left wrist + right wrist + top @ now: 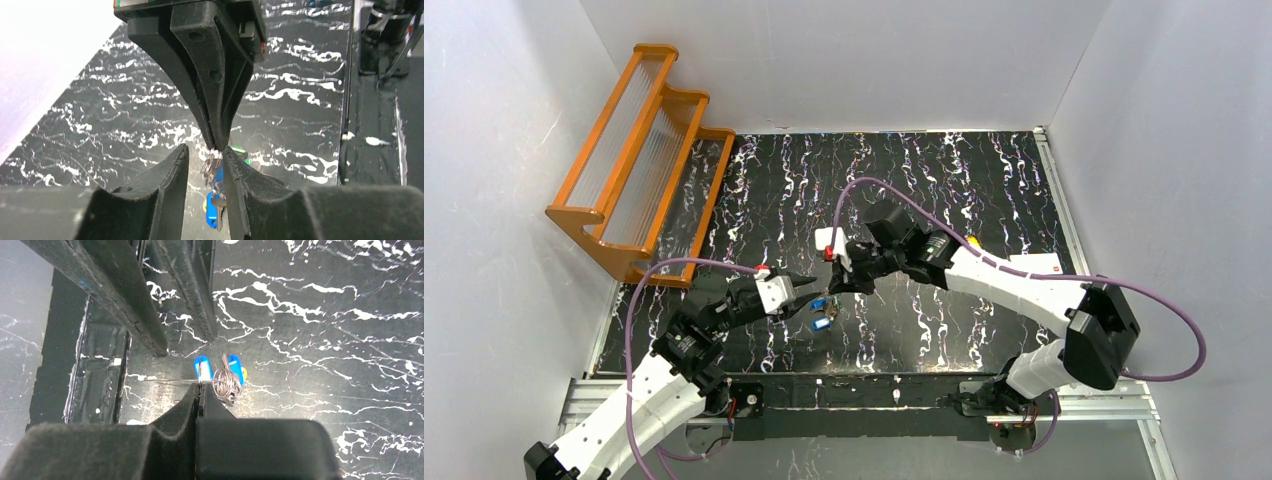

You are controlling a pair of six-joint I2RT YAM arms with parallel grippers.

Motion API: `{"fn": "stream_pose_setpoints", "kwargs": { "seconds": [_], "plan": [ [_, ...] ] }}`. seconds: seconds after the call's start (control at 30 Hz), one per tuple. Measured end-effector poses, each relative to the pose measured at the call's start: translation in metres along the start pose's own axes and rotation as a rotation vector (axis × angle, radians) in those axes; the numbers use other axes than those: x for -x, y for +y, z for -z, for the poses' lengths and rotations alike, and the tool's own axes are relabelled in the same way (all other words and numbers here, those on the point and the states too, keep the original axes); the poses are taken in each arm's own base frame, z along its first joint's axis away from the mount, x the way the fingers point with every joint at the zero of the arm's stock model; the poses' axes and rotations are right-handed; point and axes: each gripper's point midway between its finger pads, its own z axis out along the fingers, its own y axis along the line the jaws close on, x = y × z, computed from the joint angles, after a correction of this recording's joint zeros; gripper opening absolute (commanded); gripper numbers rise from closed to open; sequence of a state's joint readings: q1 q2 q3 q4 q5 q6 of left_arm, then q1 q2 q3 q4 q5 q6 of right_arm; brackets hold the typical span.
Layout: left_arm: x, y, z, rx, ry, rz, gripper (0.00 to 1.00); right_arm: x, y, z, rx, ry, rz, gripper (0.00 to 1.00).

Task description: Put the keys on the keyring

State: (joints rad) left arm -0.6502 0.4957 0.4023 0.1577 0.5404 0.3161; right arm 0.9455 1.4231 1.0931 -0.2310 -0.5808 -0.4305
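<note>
Flagging slip risk: right gripper (200,390) pinched shut on only a thin edge of the keyring (225,382), keys (200,367) bunched just beyond its fingertips, left gripper (186,345) narrowly parted ahead, so an off-centre close could twist it free.

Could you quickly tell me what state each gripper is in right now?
Left gripper: open, fingers short of the keyring.
Right gripper: closed, pinching the keyring.

Black, white-veined table (984,180). An orange tiered rack (639,160) stands at ten o'clock. Blue-headed keys (820,313) are near centre; contact with the surface is unclear.
</note>
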Motion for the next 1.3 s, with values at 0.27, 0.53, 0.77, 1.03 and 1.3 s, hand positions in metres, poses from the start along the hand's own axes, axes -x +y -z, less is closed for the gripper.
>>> {"fn": "stream_pose_setpoints", "kwargs": {
  "seconds": [0.27, 0.53, 0.77, 1.03, 1.3],
  "plan": [
    [-0.029, -0.007, 0.005, -0.035, 0.134, 0.010, 0.31, -0.005, 0.007, -0.012, 0.005, 0.101, 0.005, 0.01],
    [-0.048, -0.013, 0.005, -0.067, 0.202, 0.033, 0.22, -0.011, 0.012, -0.016, 0.015, 0.135, -0.001, 0.01],
    [-0.056, -0.018, 0.002, -0.100, 0.227, 0.048, 0.14, -0.012, 0.015, -0.016, 0.022, 0.146, -0.007, 0.01],
    [-0.048, -0.017, -0.002, -0.107, 0.191, 0.051, 0.20, -0.017, 0.016, -0.020, 0.031, 0.162, -0.016, 0.01],
    [-0.036, -0.015, -0.005, -0.094, 0.133, 0.043, 0.23, -0.017, 0.016, -0.020, 0.030, 0.162, -0.018, 0.01]
  ]
}}
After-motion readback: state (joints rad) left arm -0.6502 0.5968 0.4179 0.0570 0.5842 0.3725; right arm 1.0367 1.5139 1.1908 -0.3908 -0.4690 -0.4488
